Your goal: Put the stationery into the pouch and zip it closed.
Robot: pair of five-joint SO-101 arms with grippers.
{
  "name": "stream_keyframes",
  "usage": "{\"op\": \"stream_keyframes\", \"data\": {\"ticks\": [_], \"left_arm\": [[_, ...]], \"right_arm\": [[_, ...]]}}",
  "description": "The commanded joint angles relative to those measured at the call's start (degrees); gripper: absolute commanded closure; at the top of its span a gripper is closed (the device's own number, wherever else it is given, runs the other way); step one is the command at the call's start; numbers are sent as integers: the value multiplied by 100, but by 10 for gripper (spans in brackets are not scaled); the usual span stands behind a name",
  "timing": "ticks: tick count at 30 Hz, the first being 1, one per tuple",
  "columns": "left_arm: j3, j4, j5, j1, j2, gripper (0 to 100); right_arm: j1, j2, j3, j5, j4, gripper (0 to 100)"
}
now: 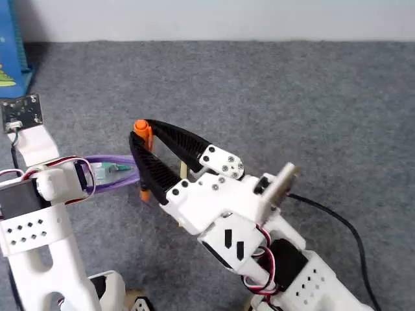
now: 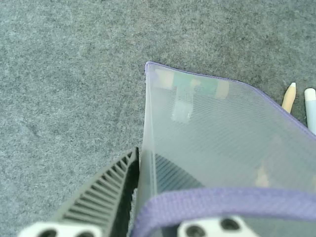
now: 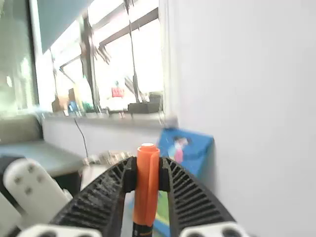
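Near the left edge of the grey surface (image 1: 272, 84), the left gripper (image 2: 144, 157) held the pouch (image 2: 212, 138) by one end. Its fingers (image 2: 106, 197) were closed on the clear wall, one outside and the other seen through the plastic. The pouch was translucent with purple edging. From above it showed as a narrow purple-rimmed strip reaching out from the gripper, with something green and pale inside. Close by its far purple edge, a pencil (image 2: 289, 96) and a white pen (image 2: 310, 108) lay side by side on the surface.

At the pouch's free end, the right gripper (image 1: 142, 134) had its black fingers clamped on the orange upper part of a marker (image 3: 147, 182). The marker stood roughly upright, its lower end close to the pouch; whether they touched could not be told. A blue box (image 1: 10, 58) stood at the back left corner.
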Motion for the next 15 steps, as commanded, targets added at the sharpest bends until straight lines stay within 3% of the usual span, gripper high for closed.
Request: {"op": "stream_keyframes", "data": {"ticks": [1,15], "left_arm": [[-189,-123,0,79,88,989],[-101,-123,0,62,70,989]], "right_arm": [[-40,-66,-62,-229,-708,991],[330,1727,-62,-246,-2589,991]]}}
